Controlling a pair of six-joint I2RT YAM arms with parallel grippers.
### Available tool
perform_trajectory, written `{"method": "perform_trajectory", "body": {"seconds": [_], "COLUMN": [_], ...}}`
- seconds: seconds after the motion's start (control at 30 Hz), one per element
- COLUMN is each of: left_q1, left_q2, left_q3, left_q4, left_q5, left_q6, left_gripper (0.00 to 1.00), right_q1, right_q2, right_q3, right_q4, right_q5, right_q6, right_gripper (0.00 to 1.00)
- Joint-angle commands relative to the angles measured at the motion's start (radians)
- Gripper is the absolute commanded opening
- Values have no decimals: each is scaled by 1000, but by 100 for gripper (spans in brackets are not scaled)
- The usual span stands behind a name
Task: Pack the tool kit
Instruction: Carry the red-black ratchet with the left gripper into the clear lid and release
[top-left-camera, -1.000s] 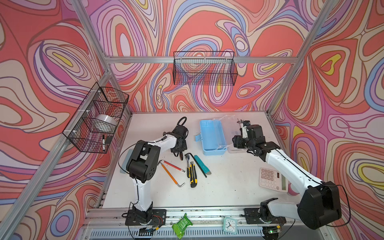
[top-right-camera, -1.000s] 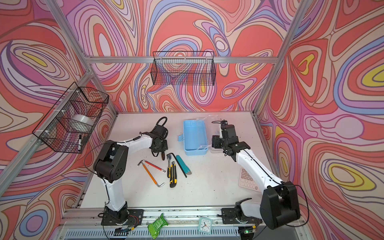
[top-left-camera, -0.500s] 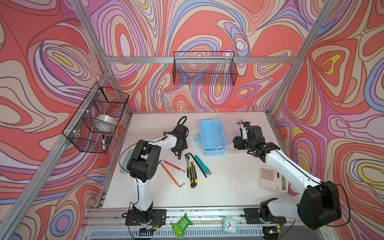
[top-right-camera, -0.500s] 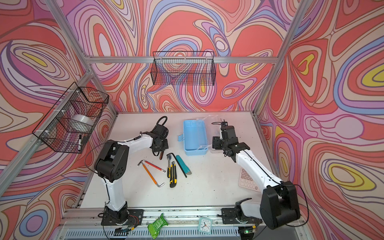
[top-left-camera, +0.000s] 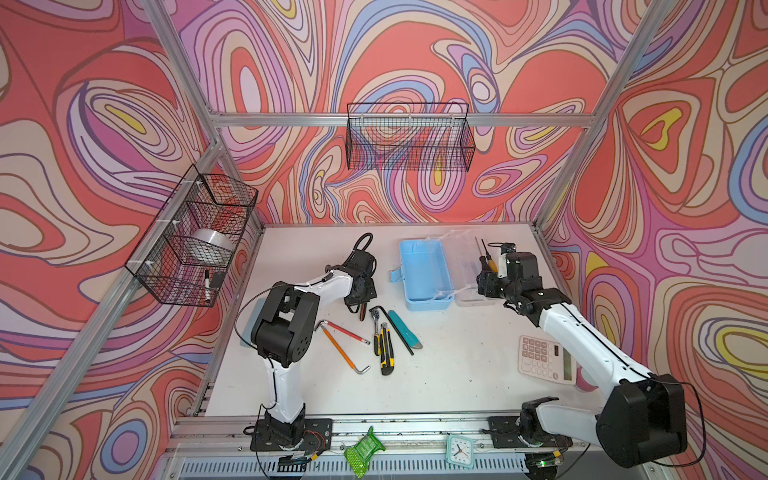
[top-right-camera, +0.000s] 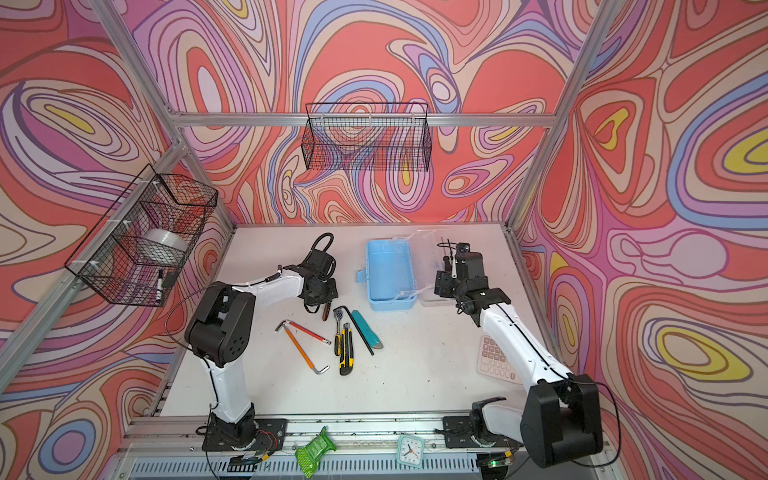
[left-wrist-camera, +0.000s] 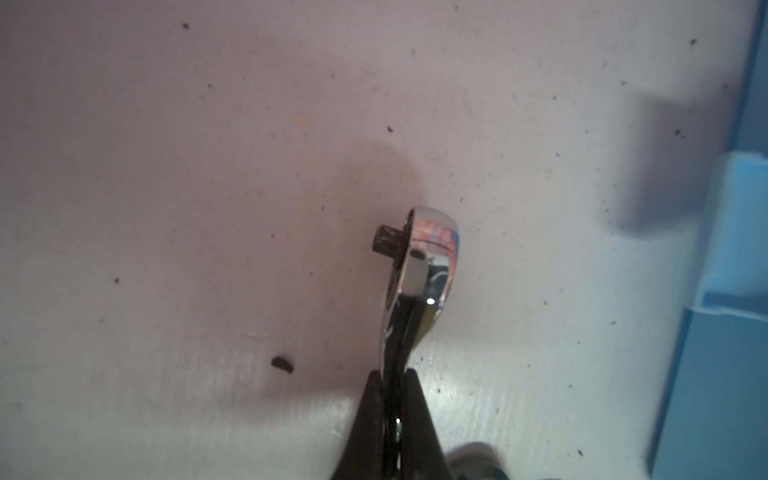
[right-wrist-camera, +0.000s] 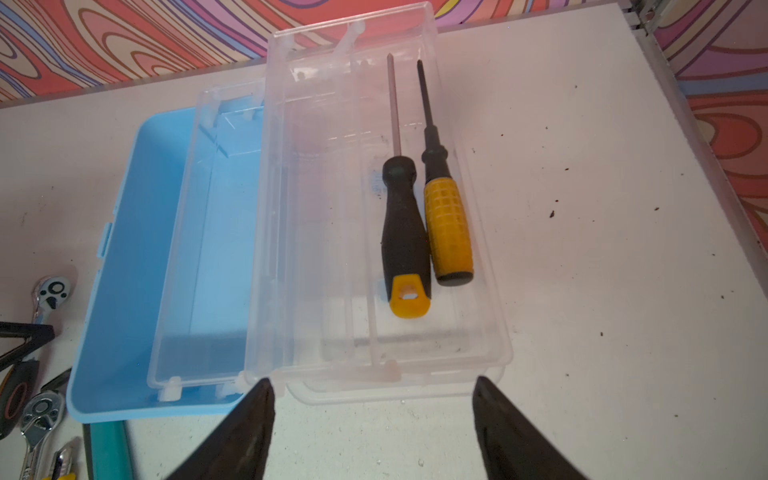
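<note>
The tool kit's light blue box (top-left-camera: 424, 270) stands open at the back of the table, with its clear tray (right-wrist-camera: 374, 208) beside it. Two screwdrivers, one black with a yellow cap (right-wrist-camera: 405, 232) and one yellow (right-wrist-camera: 448, 224), lie in the tray. My right gripper (right-wrist-camera: 372, 381) is open, just short of the tray's near end, with nothing between its fingers. My left gripper (left-wrist-camera: 392, 374) is shut on a chrome ratchet (left-wrist-camera: 428, 257) left of the box; the ratchet's dark handle (top-left-camera: 363, 311) sticks out below it.
Loose on the table in front of the box lie another ratchet (top-left-camera: 376, 311), a yellow-black utility knife (top-left-camera: 386, 353), a teal knife (top-left-camera: 405, 334), and red (top-left-camera: 345, 332) and orange (top-left-camera: 343, 351) hex keys. A pink calculator (top-left-camera: 544, 357) sits under the right arm.
My left gripper's jaws have closed on the ratchet. The right gripper has opened slightly wider. Both arms have hardly shifted.
</note>
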Motion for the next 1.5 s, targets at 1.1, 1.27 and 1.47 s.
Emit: {"method": "perform_trajectory", "body": {"seconds": [1.1, 1.27, 1.47], "left_q1": [-312, -331, -333], "left_q2": [219, 265, 345], "left_q3": [574, 620, 675], "left_q4": [498, 540, 608], "left_q5": [317, 323, 355], "left_q6": [-407, -450, -552], "left_gripper": [0, 0, 0], "right_q1": [-246, -252, -255], "right_q2": [-127, -140, -149], "right_q3": [-110, -123, -132], "right_q4": [89, 85, 83], "right_q5": [-206, -217, -228], "right_q6": [140, 143, 154], "right_gripper": [81, 81, 81]}}
